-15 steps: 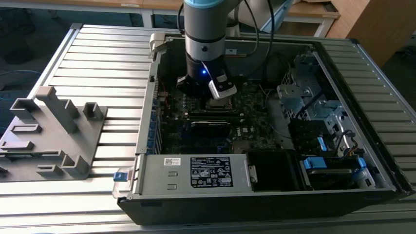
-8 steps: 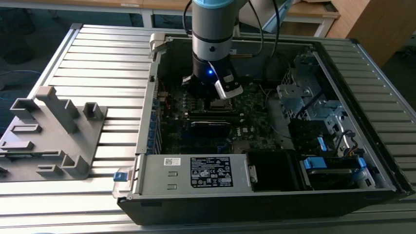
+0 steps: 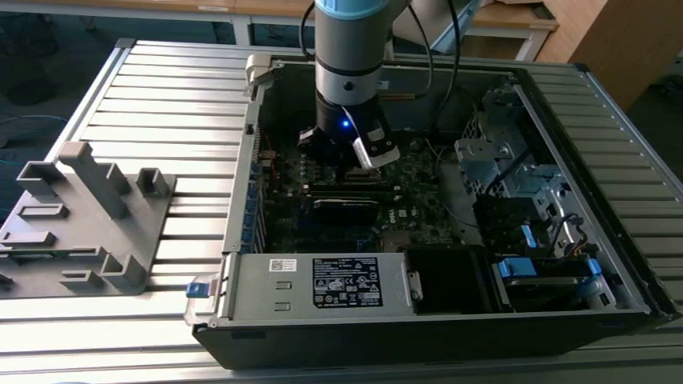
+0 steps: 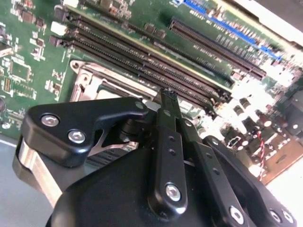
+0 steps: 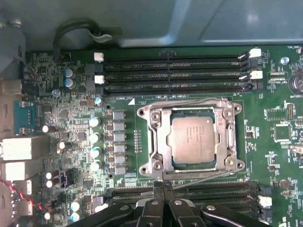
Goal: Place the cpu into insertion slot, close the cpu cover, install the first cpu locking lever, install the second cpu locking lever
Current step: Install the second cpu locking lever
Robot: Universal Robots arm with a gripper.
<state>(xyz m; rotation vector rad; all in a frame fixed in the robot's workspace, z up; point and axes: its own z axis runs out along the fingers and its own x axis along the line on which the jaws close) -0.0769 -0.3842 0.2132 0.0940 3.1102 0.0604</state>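
Four long memory slots (image 5: 173, 71) flank one side of socket; cpu (image 5: 193, 140) seated in insertion slot (image 5: 163, 163), cpu cover (image 5: 230, 137) down. Gripper (image 5: 162, 185) pinched together, empty, just beside socket rim.

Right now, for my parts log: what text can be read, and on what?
Only "DELL" on the motherboard is legible enough to quote.
Black label on the silver box: too small.
White sticker beside it: too small.
cpu top: markings too faint.
Other motherboard lettering: blurred.
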